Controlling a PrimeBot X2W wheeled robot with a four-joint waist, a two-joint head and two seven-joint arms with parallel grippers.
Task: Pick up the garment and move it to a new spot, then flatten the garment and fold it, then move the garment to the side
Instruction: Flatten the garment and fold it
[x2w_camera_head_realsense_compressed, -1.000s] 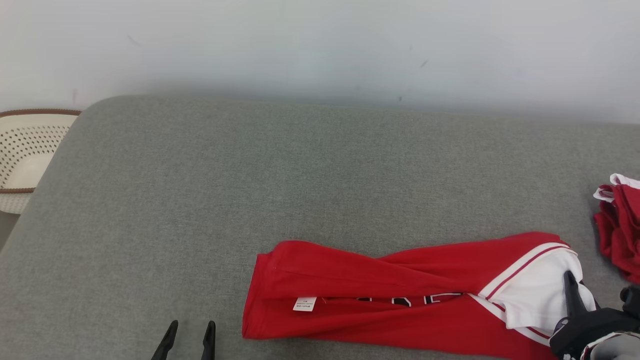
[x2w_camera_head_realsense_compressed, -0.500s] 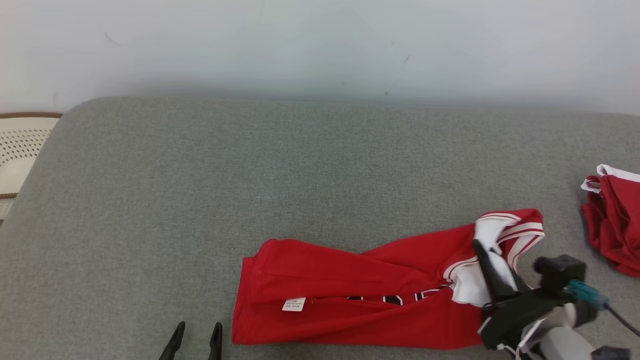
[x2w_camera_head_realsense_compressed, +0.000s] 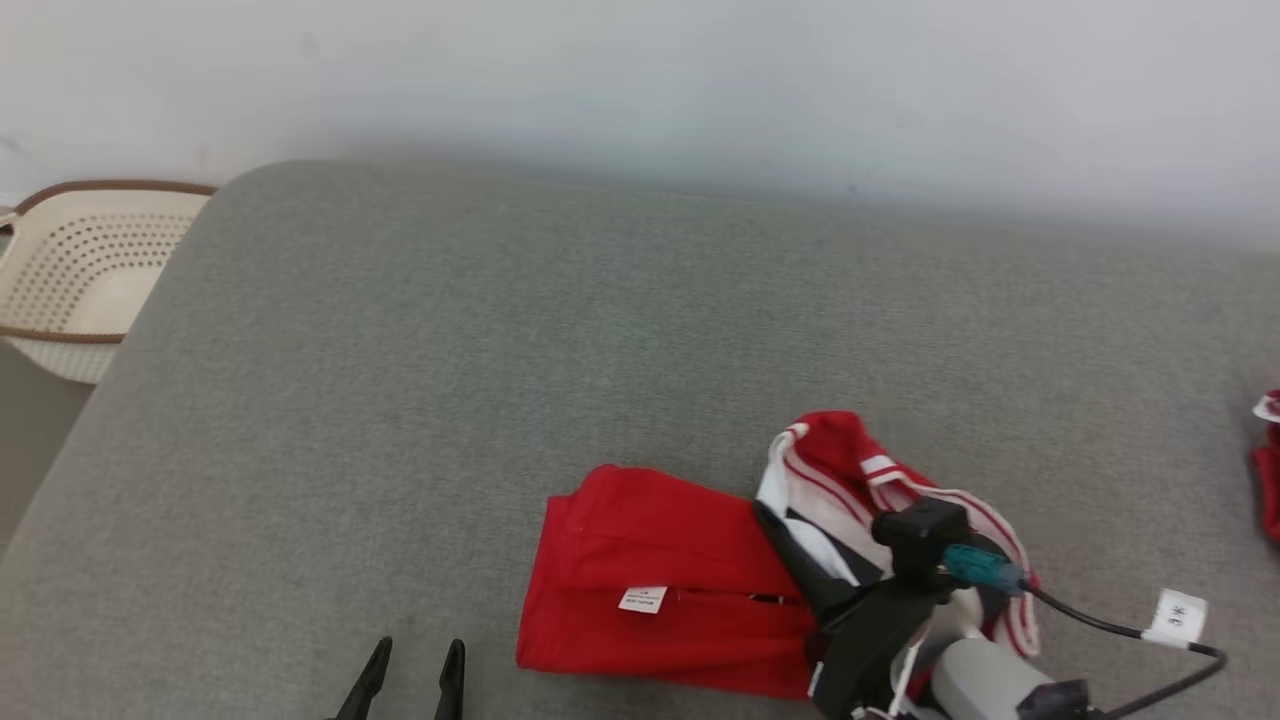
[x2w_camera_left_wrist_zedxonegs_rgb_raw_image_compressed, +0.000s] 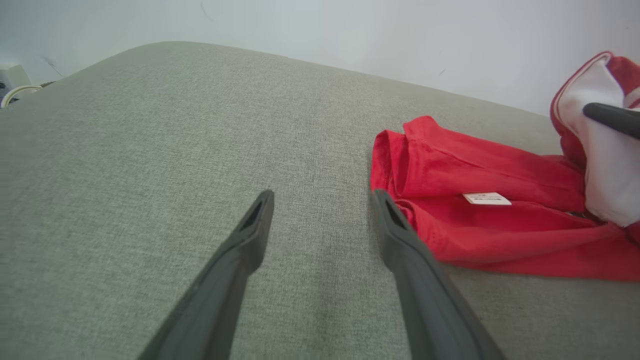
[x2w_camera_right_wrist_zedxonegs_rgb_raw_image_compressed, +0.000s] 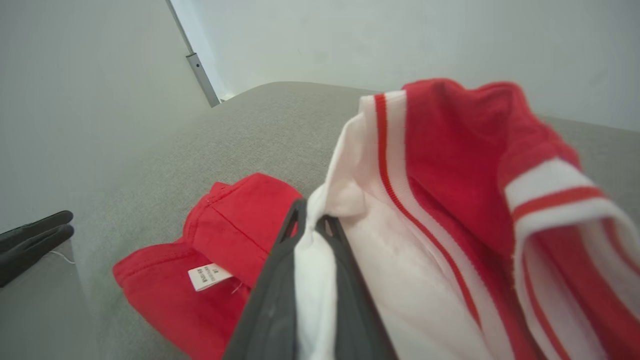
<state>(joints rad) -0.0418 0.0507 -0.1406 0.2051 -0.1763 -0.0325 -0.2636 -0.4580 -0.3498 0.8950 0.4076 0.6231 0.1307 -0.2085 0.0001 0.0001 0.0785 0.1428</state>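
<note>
A: Where's the red garment (x2w_camera_head_realsense_compressed: 650, 540) w/ white striped trim?

B: On the grey woven-fabric cushion (x2w_camera_head_realsense_compressed: 500, 350), near edge, right of centre. Left part lies flat & folded, small white label (x2w_camera_head_realsense_compressed: 642, 599) facing up. Right end is lifted & bunched, curling over toward the left.

A: Right gripper (x2w_camera_right_wrist_zedxonegs_rgb_raw_image_compressed: 310, 212)?

B: Its dark fingers are pressed together, pinching the white-trimmed end of the garment. Wrist view shows white cloth sandwiched btwn them.

A: Left gripper (x2w_camera_head_realsense_compressed: 418, 650)?

B: Near-left, fingers spread wide, low over bare cushion. Right finger is just beside the garment's left hem. Touching the cushion or not, can't tell.

A: Anything else?

B: Cream perforated plastic basket (x2w_camera_head_realsense_compressed: 80, 270) w/ brown rim, far left, past the cushion's corner. Another bit of red cloth (x2w_camera_head_realsense_compressed: 1268, 470) at the right edge, well apart from the garment. A black cable (x2w_camera_head_realsense_compressed: 1090, 622) w/ a white tag (x2w_camera_head_realsense_compressed: 1176, 617) trails off the right arm's wrist.
</note>
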